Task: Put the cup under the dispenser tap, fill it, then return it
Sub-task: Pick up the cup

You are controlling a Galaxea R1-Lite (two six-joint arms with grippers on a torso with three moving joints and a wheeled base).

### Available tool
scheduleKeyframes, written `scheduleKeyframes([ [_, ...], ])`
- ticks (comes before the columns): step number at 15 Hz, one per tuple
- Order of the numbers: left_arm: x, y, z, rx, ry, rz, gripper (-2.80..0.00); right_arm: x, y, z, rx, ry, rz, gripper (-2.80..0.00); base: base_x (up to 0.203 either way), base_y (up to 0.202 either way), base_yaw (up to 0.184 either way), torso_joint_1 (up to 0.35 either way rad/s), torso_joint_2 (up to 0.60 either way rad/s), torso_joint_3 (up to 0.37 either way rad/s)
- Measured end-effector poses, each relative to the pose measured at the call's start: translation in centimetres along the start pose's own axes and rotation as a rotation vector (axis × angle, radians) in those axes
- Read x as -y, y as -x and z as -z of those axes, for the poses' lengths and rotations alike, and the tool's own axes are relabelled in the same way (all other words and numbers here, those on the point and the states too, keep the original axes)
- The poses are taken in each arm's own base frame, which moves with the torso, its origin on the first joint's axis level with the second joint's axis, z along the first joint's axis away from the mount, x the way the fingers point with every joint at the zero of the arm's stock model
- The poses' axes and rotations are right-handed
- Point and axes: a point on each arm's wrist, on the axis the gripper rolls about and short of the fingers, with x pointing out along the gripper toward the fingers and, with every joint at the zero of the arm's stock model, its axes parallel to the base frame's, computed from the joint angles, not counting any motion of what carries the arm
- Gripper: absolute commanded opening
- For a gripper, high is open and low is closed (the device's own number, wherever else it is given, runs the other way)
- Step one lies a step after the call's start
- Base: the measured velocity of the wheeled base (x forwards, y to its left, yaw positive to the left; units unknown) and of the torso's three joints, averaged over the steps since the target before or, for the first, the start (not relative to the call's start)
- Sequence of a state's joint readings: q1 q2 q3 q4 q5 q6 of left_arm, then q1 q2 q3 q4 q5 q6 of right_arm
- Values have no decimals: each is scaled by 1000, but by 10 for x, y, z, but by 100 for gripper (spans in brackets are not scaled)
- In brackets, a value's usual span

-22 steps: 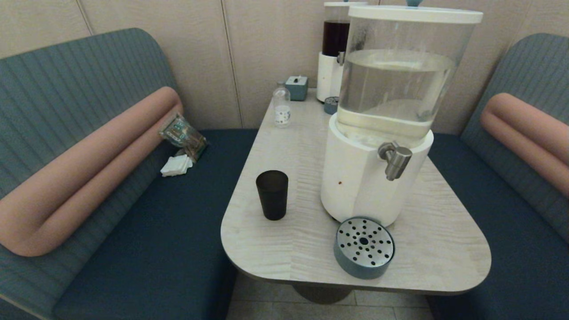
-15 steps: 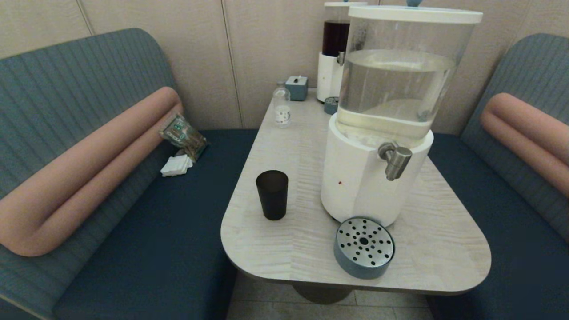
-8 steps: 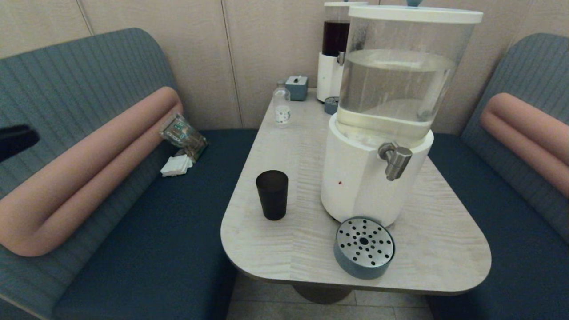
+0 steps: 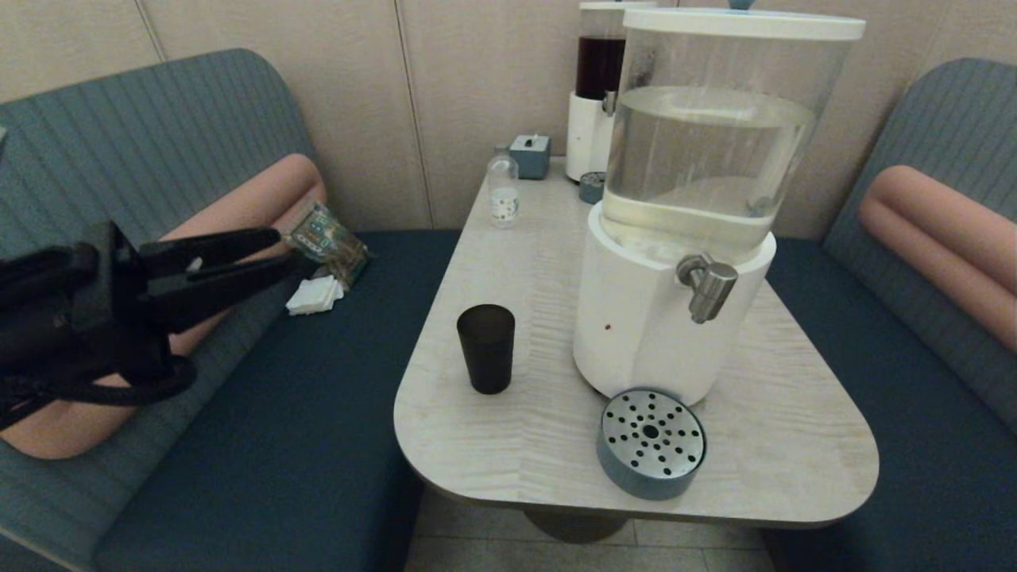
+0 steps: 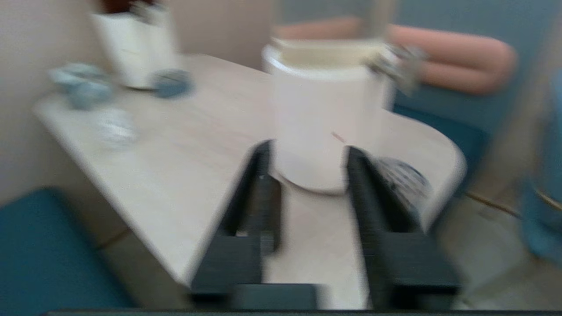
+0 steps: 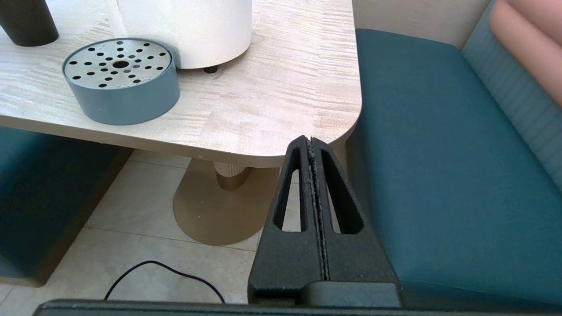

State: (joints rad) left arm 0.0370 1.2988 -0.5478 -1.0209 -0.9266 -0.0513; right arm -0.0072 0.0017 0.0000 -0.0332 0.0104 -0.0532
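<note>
While the left hand (image 4: 290, 250) hangs over the bench seat well left of the tabletop (image 4: 508, 445) with fingers apart and empty, the cup (image 4: 486, 348) stands upright on the tabletop, left of the big dispenser's white base. Dispenser tap (image 4: 705, 286) sits above the round drip tray (image 4: 651, 442); the cup is not under it. Right hand (image 6: 311, 142) is parked low off the tabletop's near right corner, fingers pressed together.

Beige panelled walls (image 4: 357, 95) fill the upper frame. Teal booth seats (image 4: 318, 413) with salmon bolsters (image 4: 937, 230) flank a pale wood-grain table (image 4: 493, 445) at centre; pale floor tiles (image 4: 477, 548) show along the bottom edge.
</note>
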Motion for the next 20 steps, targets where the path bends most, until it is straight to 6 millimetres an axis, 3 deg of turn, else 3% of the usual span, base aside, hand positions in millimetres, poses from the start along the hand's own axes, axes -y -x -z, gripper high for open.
scheduleKeyframes([
  [5,-7,-4,44,-16,1,76,0,0,0,0,0,0,0,-280,0,0,0,0,0,0],
  [12,-57,-35,123,-69,16,162,0,0,0,0,0,0,0,-280,0,0,0,0,0,0],
  [20,-102,-67,188,-101,70,193,0,0,0,0,0,0,1,-280,0,0,0,0,0,0],
])
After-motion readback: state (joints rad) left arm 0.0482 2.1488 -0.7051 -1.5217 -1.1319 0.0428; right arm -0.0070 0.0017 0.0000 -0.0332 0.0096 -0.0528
